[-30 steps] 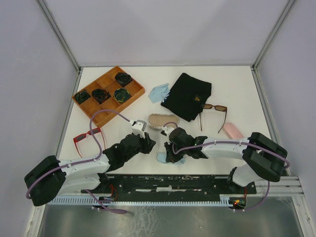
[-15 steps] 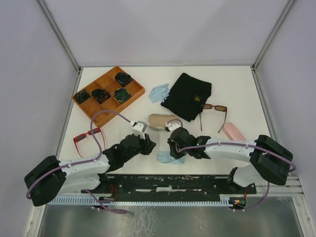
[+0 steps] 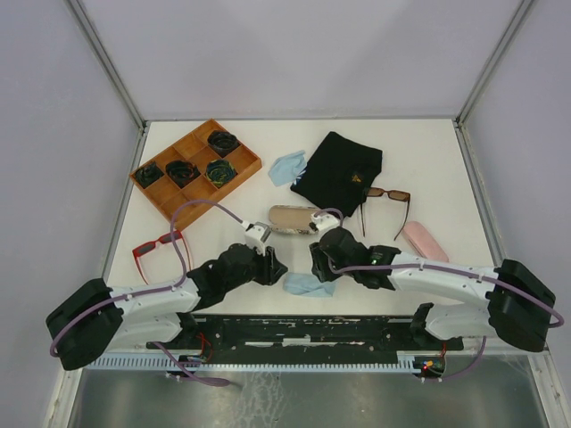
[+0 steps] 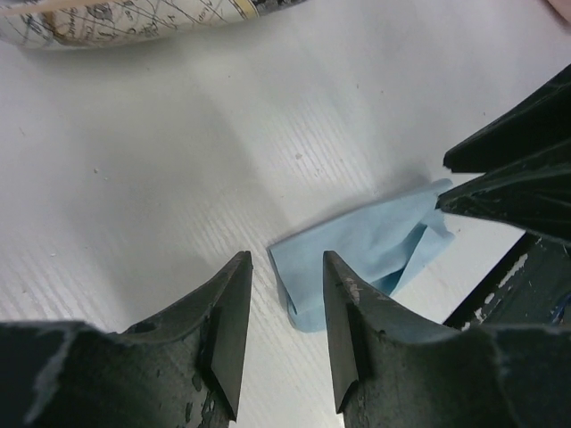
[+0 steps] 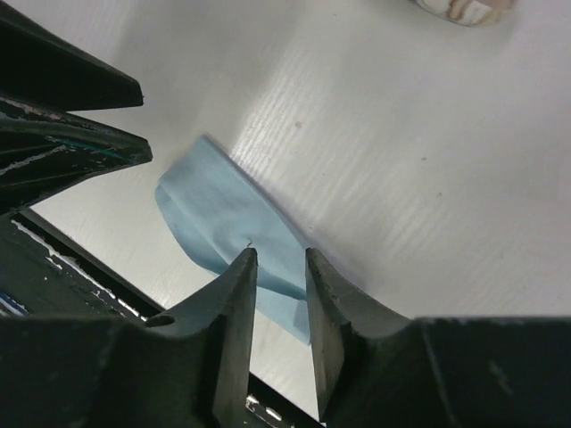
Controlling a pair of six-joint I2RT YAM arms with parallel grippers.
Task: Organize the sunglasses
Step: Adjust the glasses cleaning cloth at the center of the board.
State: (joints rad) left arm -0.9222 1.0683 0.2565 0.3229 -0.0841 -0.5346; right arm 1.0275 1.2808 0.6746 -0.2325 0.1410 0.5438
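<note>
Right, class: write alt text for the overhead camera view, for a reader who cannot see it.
A robot's left gripper and right gripper are close together by a blue cloth at the front of a white table. Red sunglasses lie far left, brown-tinted sunglasses far right beside black fabric. A wooden tray sits behind.

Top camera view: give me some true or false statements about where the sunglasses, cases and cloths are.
1. The red sunglasses lie on the left, nearer than the wooden tray. True.
2. The brown-lens sunglasses sit in the wooden tray. False: they lie on the right, beside the black cloth.
3. A folded blue cloth lies near the front edge. True.
4. The right pincer holds the pink case. False: the case lies free, and the pincer is open over the blue cloth.
</note>
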